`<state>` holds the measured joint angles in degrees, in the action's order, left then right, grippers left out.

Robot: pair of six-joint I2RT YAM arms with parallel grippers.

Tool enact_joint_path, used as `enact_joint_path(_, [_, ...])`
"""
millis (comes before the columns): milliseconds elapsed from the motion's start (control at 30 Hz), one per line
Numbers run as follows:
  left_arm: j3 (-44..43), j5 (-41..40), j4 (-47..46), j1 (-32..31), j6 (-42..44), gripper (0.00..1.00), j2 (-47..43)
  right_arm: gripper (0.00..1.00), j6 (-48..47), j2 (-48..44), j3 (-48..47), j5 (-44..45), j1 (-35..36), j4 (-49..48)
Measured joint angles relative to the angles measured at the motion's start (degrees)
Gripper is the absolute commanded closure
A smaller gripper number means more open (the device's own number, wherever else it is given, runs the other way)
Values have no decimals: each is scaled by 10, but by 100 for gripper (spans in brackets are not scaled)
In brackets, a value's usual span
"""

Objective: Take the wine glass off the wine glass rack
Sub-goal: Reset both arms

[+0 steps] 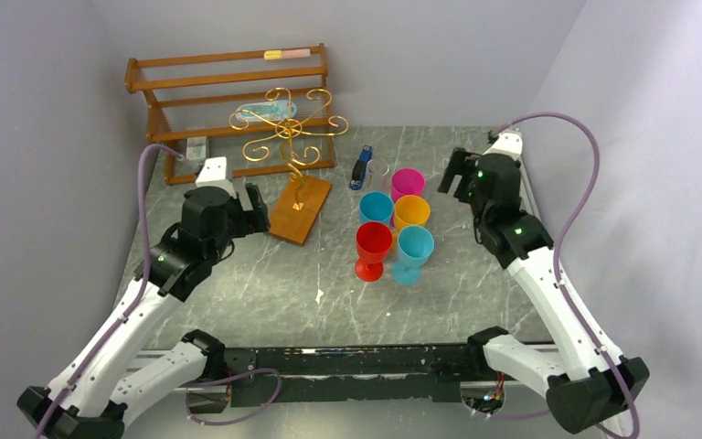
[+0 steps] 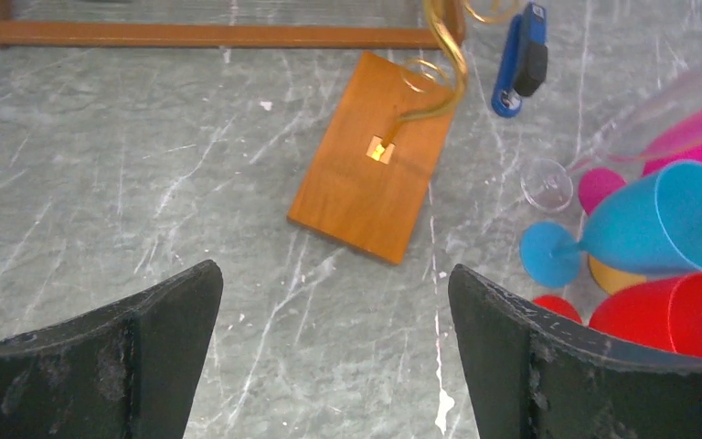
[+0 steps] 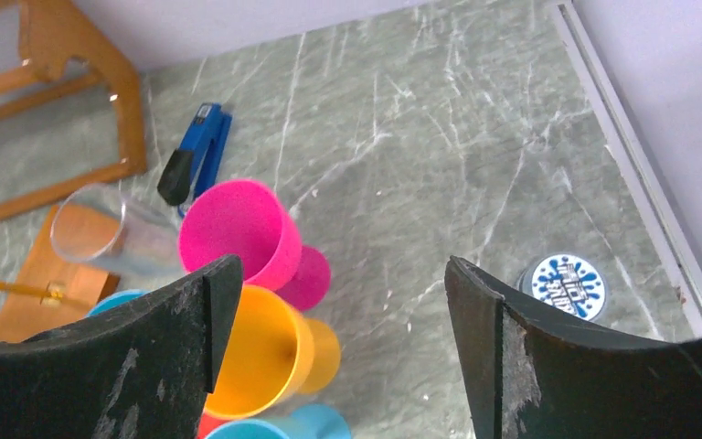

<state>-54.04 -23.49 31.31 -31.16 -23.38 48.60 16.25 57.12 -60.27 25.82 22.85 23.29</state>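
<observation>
The wine glass rack (image 1: 288,128) is a gold wire tree with scroll arms on an orange-brown wooden base (image 2: 373,155). A clear wine glass (image 3: 114,233) stands on the table beside the pink one (image 3: 238,229), between it and the blue stapler (image 1: 360,169). Pink, orange, red and two blue plastic wine glasses (image 1: 393,224) are grouped right of the base. My left gripper (image 1: 258,208) hangs open just left of the base, with nothing between its fingers (image 2: 334,270). My right gripper (image 1: 452,174) is open and empty above and right of the pink and orange glasses (image 3: 340,261).
A brown wooden slatted shelf (image 1: 228,91) stands at the back left, behind the wire rack. A pale blue object (image 1: 272,112) shows among the rack's upper arms; whether it hangs there I cannot tell. A round cap with a blue splash print (image 3: 562,285) lies near the table's right edge.
</observation>
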Motion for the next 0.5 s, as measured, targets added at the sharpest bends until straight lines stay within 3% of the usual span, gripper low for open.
enact_joint_path(100, [0,38,-3,72,6,2,-1,12,7,19,-19,-59,-68,0])
enact_joint_path(200, [-8,97,-5,183,22,2,15,11,19,45,-38,-118,-110,-1])
enact_joint_path(333, [-66,188,-5,315,40,1,87,7,34,90,-66,-188,-144,2])
enact_joint_path(500, [-183,257,7,397,52,1,169,0,31,152,-138,-231,-148,19])
